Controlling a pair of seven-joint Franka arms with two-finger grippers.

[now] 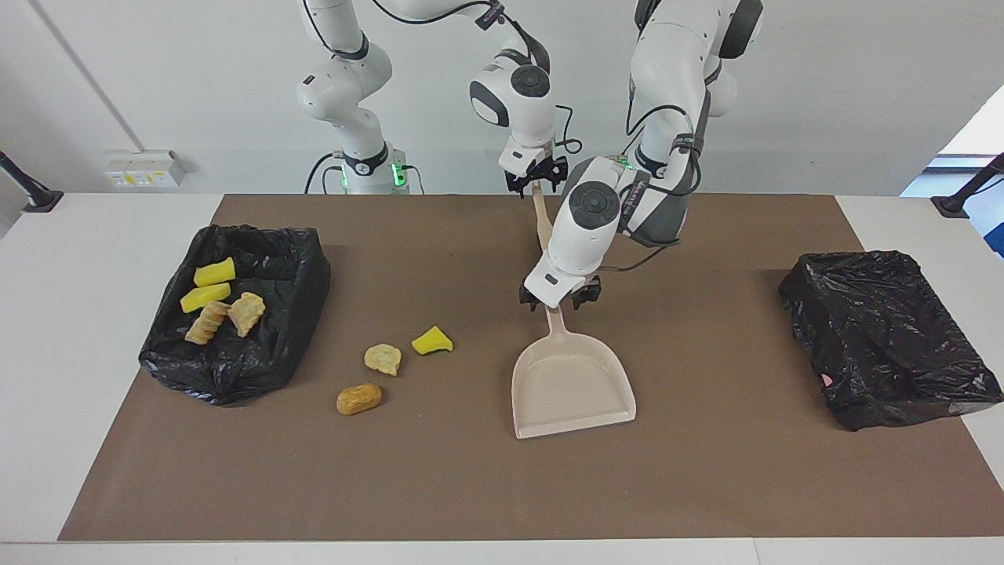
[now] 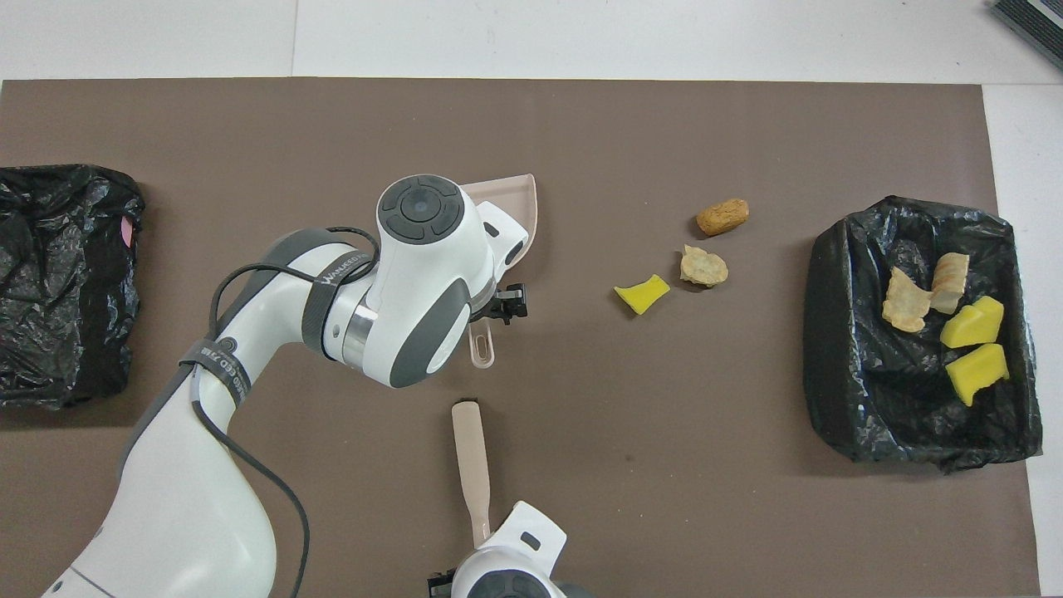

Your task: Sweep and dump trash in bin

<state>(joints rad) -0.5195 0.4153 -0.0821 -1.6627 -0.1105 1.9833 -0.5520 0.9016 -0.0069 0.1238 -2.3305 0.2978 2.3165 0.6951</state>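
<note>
A beige dustpan (image 1: pixel 572 384) lies flat mid-table, its mouth facing away from the robots; in the overhead view (image 2: pixel 516 193) the left arm covers most of it. My left gripper (image 1: pixel 558 302) is open over its handle. My right gripper (image 1: pixel 537 182) is open over the handle of a beige brush (image 1: pixel 541 224) (image 2: pixel 469 457); its bristles are hidden. Three pieces of trash lie on the mat toward the right arm's end: a yellow sponge chunk (image 1: pixel 431 341) (image 2: pixel 642 295), a tan piece (image 1: pixel 383 359) (image 2: pixel 703 266) and a golden-brown piece (image 1: pixel 359 399) (image 2: pixel 722 217).
A black-lined bin (image 1: pixel 298 259) (image 2: pixel 830 332) at the right arm's end holds two yellow chunks (image 1: pixel 214 272) and two tan pieces (image 1: pixel 246 314). A second black-lined bin (image 1: pixel 886 329) (image 2: pixel 58 274) stands at the left arm's end. A brown mat (image 1: pixel 706 486) covers the table.
</note>
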